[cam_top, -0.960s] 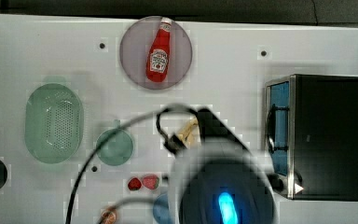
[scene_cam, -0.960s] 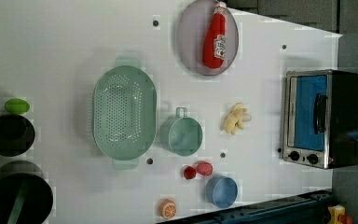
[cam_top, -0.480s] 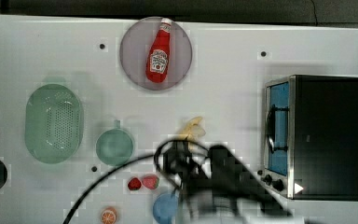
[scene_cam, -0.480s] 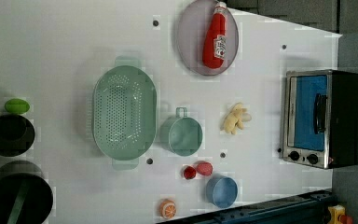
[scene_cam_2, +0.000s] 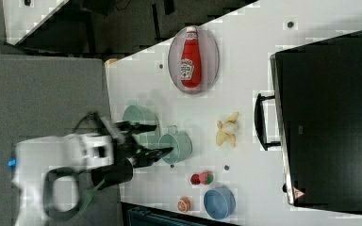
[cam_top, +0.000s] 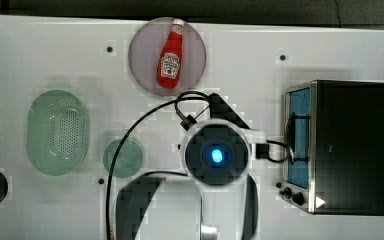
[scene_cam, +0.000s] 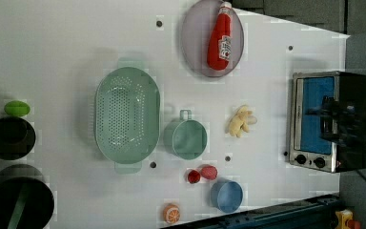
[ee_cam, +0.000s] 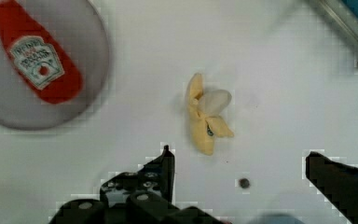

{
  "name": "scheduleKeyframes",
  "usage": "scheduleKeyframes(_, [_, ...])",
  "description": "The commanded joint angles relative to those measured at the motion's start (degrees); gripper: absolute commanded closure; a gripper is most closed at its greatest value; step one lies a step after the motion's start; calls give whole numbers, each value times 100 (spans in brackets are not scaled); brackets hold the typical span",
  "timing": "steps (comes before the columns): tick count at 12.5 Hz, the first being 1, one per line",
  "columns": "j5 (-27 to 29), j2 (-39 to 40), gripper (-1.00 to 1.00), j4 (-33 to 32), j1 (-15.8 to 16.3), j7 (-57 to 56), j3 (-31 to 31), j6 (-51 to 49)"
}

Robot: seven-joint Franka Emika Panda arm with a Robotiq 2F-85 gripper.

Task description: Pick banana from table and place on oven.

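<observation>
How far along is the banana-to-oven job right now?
Nothing is delivered yet. The banana lies on the table, and the oven top is bare. In hand: the claw is open and holds nothing, hanging above the table near the banana. Left: descend, grasp, lift, carry to the oven top, release.

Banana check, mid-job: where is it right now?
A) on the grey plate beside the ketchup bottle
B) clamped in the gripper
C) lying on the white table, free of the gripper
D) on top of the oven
C. The banana lies on the bare table, ahead of the open gripper, whose fingers stand apart short of it; in the left view it sits between the green cup and the oven.
</observation>
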Motion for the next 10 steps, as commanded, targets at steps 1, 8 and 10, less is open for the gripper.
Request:
scheduleKeyframes(1, [38, 84, -100, -406, 79, 208, -141, 595])
scheduleKeyframes(8, [38, 1738, -100, -649, 75, 208, -148, 2169])
scheduleKeyframes(10, [38, 2169, -100, -661, 75, 208, -147, 2503])
